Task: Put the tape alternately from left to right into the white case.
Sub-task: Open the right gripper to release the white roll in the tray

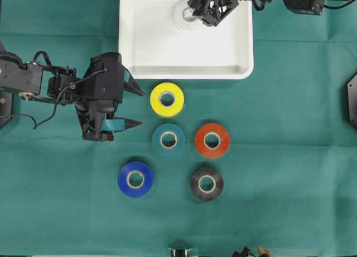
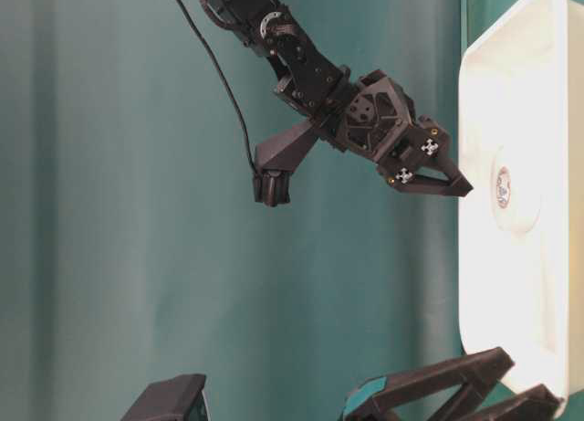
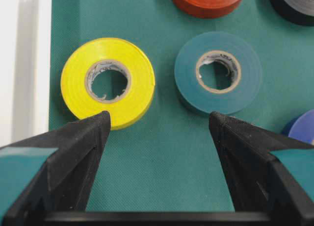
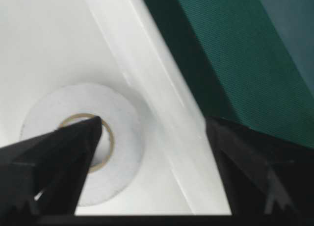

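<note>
The left arm's fingers (image 3: pixel 81 138) stand wide and empty just short of the yellow roll (image 1: pixel 167 98), which lies flat on the bench ahead of them beside the teal roll (image 1: pixel 168 139), nearer this arm than the right fingers (image 4: pixel 73 138), spread above the white roll (image 4: pixel 81 140) in the case (image 1: pixel 240 72).

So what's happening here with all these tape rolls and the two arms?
The right gripper hangs open over the white case, where the white roll already lies flat. The left gripper waits open on the green cloth, aimed between the yellow roll and the teal roll. The red-orange, blue and black rolls also sit outside the case.
</note>
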Controlling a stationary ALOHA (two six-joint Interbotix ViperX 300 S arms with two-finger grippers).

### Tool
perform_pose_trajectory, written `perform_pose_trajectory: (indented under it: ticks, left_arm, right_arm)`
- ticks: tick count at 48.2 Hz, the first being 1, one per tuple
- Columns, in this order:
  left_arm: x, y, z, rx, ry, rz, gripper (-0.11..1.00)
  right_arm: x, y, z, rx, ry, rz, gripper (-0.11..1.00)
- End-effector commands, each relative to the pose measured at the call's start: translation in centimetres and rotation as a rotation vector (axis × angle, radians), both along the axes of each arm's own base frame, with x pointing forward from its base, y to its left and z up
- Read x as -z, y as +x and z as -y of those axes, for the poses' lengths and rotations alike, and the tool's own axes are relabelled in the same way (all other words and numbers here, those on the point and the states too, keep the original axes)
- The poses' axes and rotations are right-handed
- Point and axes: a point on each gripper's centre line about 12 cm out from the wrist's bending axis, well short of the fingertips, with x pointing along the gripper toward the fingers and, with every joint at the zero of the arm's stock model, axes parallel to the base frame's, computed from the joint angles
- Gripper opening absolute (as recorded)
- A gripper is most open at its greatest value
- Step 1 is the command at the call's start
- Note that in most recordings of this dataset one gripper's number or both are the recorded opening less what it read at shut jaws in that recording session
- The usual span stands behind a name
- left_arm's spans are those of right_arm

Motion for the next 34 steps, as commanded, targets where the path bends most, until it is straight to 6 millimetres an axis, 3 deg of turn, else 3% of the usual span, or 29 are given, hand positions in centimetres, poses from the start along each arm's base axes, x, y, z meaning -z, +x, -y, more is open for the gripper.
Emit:
perform_pose_trajectory:
  ticks: [1, 21, 34]
  left_arm:
    - [-1.0, 0.5, 0.1, 0.003, -0.002, 0.034, 0.85]
    - [-1.0, 0.5, 0.1, 0.003, -0.002, 0.034, 0.85]
    - [-1.0, 0.4, 0.1, 0.003, -0.002, 0.034, 0.85]
  right_arm:
    - [-1.3, 0.3, 0.1, -0.001, -0.016, 0.036, 0.85]
    - [-1.4, 0.1, 0.0, -0.001, -0.016, 0.036, 0.84]
    - [-2.8, -1.1, -2.5, -0.041, -0.020, 0.051, 0.84]
